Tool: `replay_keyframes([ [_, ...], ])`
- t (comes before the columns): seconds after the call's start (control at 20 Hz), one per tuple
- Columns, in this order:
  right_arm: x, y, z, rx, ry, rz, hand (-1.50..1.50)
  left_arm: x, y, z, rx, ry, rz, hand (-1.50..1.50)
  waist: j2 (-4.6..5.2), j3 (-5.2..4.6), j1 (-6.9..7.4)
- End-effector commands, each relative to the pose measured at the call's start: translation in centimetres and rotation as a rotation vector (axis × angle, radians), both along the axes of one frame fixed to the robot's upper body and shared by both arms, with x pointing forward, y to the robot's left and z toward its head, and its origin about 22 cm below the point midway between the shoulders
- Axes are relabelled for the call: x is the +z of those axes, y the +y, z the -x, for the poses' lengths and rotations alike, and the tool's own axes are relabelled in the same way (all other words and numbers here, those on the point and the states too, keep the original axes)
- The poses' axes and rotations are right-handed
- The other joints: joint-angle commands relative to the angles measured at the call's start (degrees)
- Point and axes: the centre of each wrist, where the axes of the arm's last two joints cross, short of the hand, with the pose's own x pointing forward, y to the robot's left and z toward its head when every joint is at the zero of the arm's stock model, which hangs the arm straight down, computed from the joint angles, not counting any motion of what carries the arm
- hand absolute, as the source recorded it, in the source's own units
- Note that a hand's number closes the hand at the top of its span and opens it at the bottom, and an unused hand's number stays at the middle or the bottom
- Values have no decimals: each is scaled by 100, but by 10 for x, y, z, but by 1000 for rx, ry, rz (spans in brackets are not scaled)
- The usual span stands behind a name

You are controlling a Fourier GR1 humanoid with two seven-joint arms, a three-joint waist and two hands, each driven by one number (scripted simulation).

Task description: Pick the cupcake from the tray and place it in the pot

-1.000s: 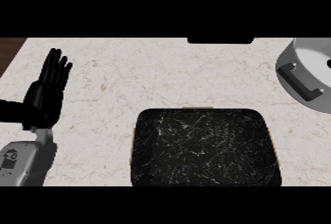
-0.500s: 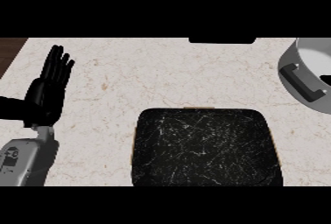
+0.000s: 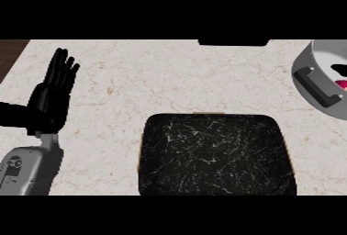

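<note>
The dark tray (image 3: 217,153) at lower centre of the frame shows no cupcake. A pink patch inside the pot (image 3: 318,80), at the right edge, may be the cupcake (image 3: 341,83), though too little shows to be sure. The left robot hand (image 3: 53,94) rests at the left on the worktop (image 3: 169,78), fingers straight and apart, holding nothing, far across from the pot. The right robot hand is mostly out of view, with only a bit of its black fingers showing at the pot.

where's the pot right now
In the head view the pot sits at the counter's right edge, cut off by the frame, up and right of the dark tray.
</note>
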Motion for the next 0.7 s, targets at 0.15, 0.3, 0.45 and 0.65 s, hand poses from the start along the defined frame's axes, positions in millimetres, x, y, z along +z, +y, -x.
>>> replay_keyframes([
  [0.15, 27, -20, 7, -75, -261, -135, -150, 1, 3, 0, 12, 10, 2, 0, -39, -9, -109],
  [0.3, 20, -36, 22, -105, -347, -139, -150, 4, -12, 5, 8, -1, -14, 0, -43, -6, -111],
  [0.45, 14, -49, 42, -104, -390, -104, -150, -5, 13, 13, 29, 6, -14, 0, -76, -16, -180],
  [0.65, 0, -69, 75, -94, -447, -108, -150, -4, 10, 6, 42, 12, 0, 0, -89, -19, -247],
])
